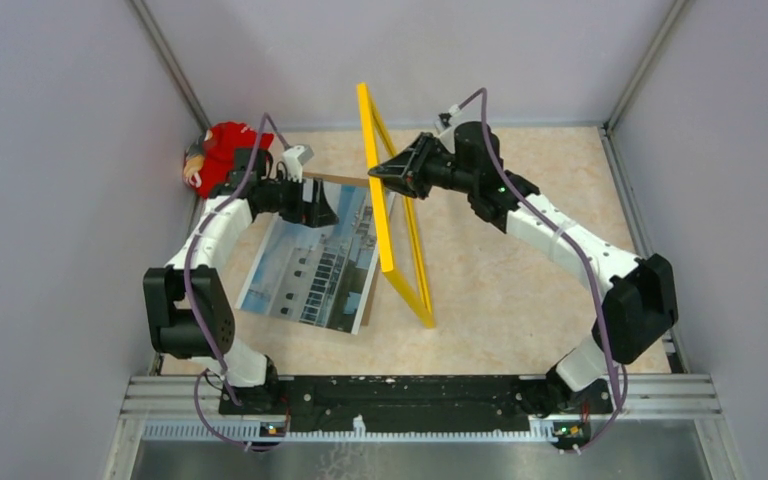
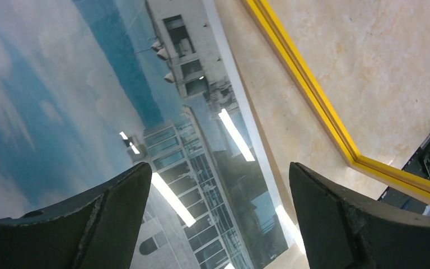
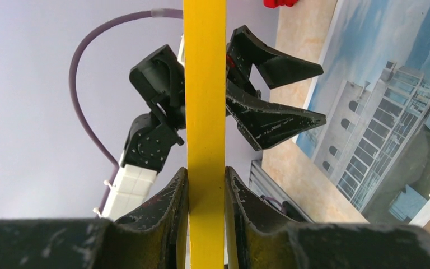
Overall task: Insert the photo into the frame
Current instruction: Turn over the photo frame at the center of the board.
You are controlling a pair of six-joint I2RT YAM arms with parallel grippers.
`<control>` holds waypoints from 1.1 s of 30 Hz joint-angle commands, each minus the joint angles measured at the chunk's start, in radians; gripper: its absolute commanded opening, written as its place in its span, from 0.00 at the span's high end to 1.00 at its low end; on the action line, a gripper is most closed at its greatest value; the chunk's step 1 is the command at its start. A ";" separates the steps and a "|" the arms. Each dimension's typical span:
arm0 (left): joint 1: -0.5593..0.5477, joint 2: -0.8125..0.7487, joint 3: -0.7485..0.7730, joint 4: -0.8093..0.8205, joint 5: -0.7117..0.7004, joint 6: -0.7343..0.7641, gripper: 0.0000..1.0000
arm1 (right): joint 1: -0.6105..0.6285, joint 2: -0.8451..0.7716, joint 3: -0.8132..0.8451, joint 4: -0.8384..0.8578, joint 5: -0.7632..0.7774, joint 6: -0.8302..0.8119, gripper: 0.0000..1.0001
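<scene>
The photo (image 1: 305, 268) lies face up on the table left of centre, showing a white building and blue sky. It fills most of the left wrist view, photo (image 2: 78, 89). My left gripper (image 1: 318, 208) hangs open over the photo's far end, nothing between its fingers (image 2: 117, 207). The yellow frame (image 1: 392, 215) stands tilted on edge, its near corner on the table. My right gripper (image 1: 378, 172) is shut on the frame's upper bar (image 3: 204, 84), fingers (image 3: 171, 196) pressed against both sides. The photo (image 3: 381, 101) also shows in the right wrist view.
A brown backing board (image 1: 369, 298) lies under the photo, its edge showing on the right. A red soft toy (image 1: 222, 152) sits in the back left corner. Grey walls close in three sides. A metal rail (image 1: 420, 390) runs along the near edge.
</scene>
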 commanded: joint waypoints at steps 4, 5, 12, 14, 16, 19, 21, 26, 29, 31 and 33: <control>-0.118 -0.072 0.123 -0.007 -0.013 -0.069 0.01 | -0.107 -0.133 -0.085 0.124 -0.129 0.046 0.60; -0.137 -0.072 0.145 -0.008 -0.023 -0.080 0.01 | -0.117 -0.142 -0.095 0.124 -0.141 0.040 0.54; -0.252 -0.052 0.318 0.089 -0.123 -0.148 0.01 | -0.170 -0.173 -0.054 -0.039 -0.186 -0.079 0.37; -0.288 -0.009 0.390 0.080 -0.149 -0.149 0.01 | -0.176 -0.173 -0.038 -0.081 -0.197 -0.103 0.35; -0.318 0.047 0.475 0.043 -0.170 -0.149 0.01 | -0.177 -0.176 -0.028 -0.112 -0.204 -0.123 0.34; -0.339 0.091 0.540 0.024 -0.173 -0.182 0.01 | -0.180 -0.178 -0.019 -0.153 -0.208 -0.151 0.30; -0.355 0.097 0.537 0.045 -0.184 -0.184 0.01 | -0.186 -0.182 -0.013 -0.177 -0.212 -0.168 0.27; -0.394 0.132 0.559 0.055 -0.207 -0.182 0.01 | -0.212 -0.204 0.022 -0.265 -0.216 -0.229 0.25; -0.415 0.163 0.589 0.052 -0.221 -0.178 0.01 | -0.219 -0.200 0.099 -0.406 -0.182 -0.329 0.25; -0.421 0.180 0.605 0.048 -0.223 -0.181 0.01 | -0.220 -0.186 0.165 -0.522 -0.142 -0.410 0.24; -0.422 0.189 0.609 0.045 -0.227 -0.182 0.01 | -0.221 -0.165 0.258 -0.647 -0.088 -0.498 0.24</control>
